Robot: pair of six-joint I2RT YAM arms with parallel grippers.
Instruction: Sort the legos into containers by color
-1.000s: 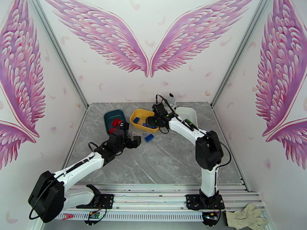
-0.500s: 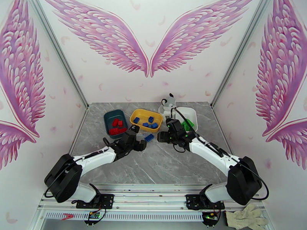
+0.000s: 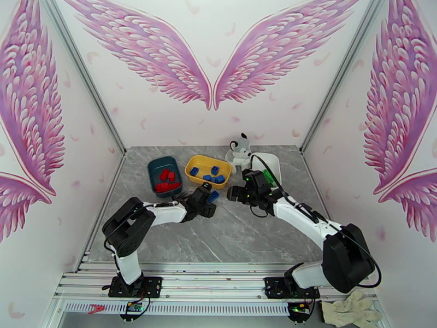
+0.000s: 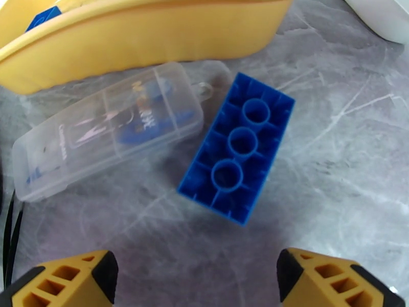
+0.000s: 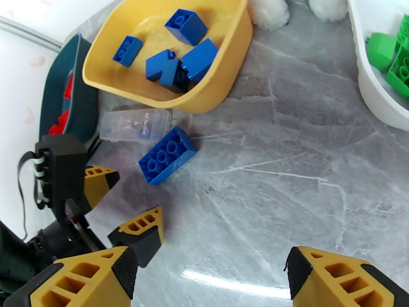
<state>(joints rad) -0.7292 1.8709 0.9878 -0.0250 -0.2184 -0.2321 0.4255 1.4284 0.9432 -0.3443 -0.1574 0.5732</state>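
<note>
- Risk one, arm clash: my left gripper (image 4: 202, 285) and my right gripper (image 5: 212, 277) both point at the same loose blue brick (image 4: 237, 147) on the bench (image 3: 235, 230). If both go in, they hit each other.
- Both grippers have fingers wide apart with nothing between them.
- Risk two: the clear case (image 4: 110, 126) lies just beside the brick along one long side; I can't tell if they touch. A finger coming down on that side could pinch the case or shove it along.
- Risk three: the brick lies hollow side up and skewed to my left gripper's closing line. Closing without turning the wrist would likely catch the corners and spin it out.
- Risk four: the yellow tub (image 5: 225, 85) wall is near, just beyond the brick and case. An overshoot would nudge the tub.
- Yellow tub: a handful of blue bricks (image 5: 174, 62), no other colour that I can see.
- White tub (image 5: 383, 106): green bricks (image 5: 401, 67), partly cut off at the frame edge.
- Teal tub (image 3: 155, 164): red bricks (image 3: 165, 180).
- Plush toy (image 3: 238, 154) stands at the back between the yellow and white tubs, outside both.
- My read: that blue brick is the one loose piece I can make out, and it belongs in the yellow tub.
</note>
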